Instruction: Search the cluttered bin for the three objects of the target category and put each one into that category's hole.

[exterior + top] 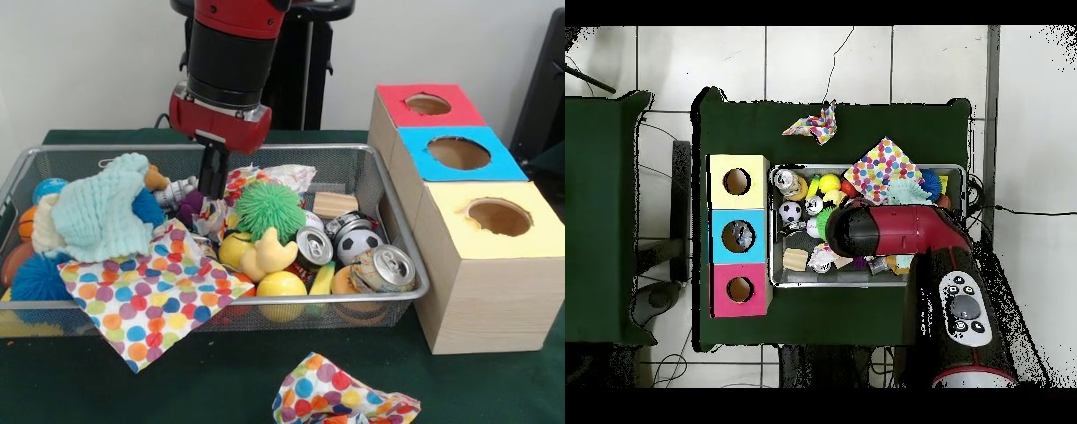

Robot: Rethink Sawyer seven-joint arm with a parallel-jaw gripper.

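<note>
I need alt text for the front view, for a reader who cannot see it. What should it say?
A red and black robot arm reaches down into a wire bin crowded with toys, drink cans, balls and a polka-dot cloth. To the bin's right stand three wooden boxes with round holes, topped red, blue and yellow. Another dotted cloth lies on the green table.

- A dark green table (221, 380) carries everything.
- A wire mesh bin (402, 256) sits on the middle of it — full of clutter.
- Three wooden boxes stand in a row, touching, just beside one short end of the bin: a red-topped box (428, 106), a blue-topped box (455, 155), a yellow-topped box (494, 221) — each with a round hole.
- A crumpled polka-dot cloth (340, 397) lies on the green surface near one long edge, apart from the bin.
</note>
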